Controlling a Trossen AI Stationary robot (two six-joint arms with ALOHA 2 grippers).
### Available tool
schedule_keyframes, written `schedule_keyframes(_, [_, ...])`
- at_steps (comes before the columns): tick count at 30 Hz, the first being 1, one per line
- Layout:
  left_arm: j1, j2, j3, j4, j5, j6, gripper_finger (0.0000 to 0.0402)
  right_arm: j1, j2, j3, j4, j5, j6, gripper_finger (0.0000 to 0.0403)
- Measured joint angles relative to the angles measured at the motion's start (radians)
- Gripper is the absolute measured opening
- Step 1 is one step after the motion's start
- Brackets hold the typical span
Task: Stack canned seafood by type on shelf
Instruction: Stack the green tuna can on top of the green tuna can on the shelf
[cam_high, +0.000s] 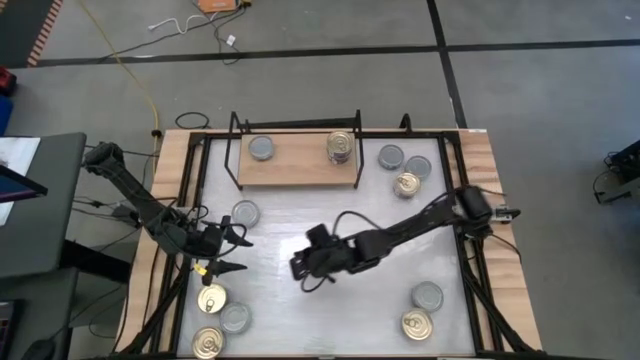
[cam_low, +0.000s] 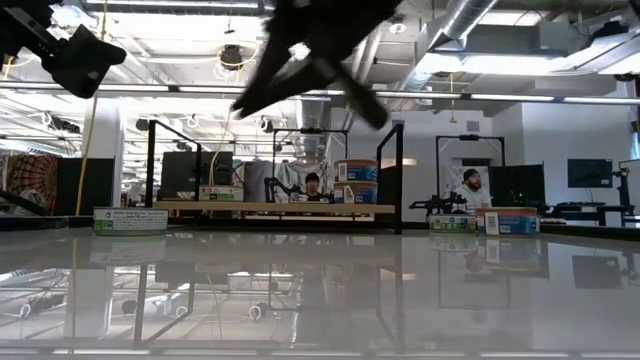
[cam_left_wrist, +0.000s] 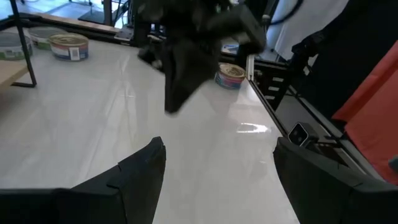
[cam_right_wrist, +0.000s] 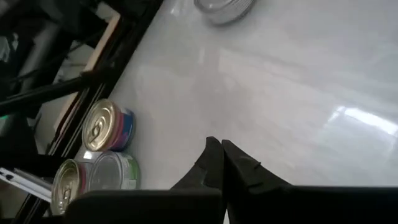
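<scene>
The glossy white tabletop (cam_high: 330, 310) mirrors the room's ceiling lights, and on it we see the tins scattered. The shelf (cam_high: 297, 160) sits at the far edge, already bearing a grey-topped tin (cam_high: 261, 148) and a short stack of gold-topped tins (cam_high: 340, 146). More tins lie beside the shelf's right end (cam_high: 403, 170) and near both front corners (cam_high: 213, 299).

Our left gripper (cam_high: 226, 251) hovers wide open above the left side, empty. Our right gripper (cam_high: 300, 268) hangs over mid-table, fingers pressed together, holding nothing.

We judge the tins rigid, fairly light and slick-sided; they should be gripped across the round wall, squarely, so they don't slip or tip.
</scene>
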Motion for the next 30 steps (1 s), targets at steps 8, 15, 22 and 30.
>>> schedule_keyframes(8, [0.000,-0.002,0.000,0.003,0.000,0.026,0.0284,-0.065,0.171,0.140,0.052,-0.061,-0.119,0.0046])
schedule_keyframes(15, [-0.010,-0.060,0.001,0.003,0.011,0.081,0.0284,-0.196,0.322,0.314,0.239,-0.164,-0.420,0.0026])
schedule_keyframes(22, [-0.049,-0.216,0.002,-0.074,0.015,0.106,0.0284,-0.268,0.455,0.542,0.189,-0.193,-0.552,0.0023])
schedule_keyframes(30, [-0.056,-0.318,0.002,-0.217,0.015,0.036,0.0284,-0.333,0.577,0.690,0.062,-0.234,-0.567,0.0021])
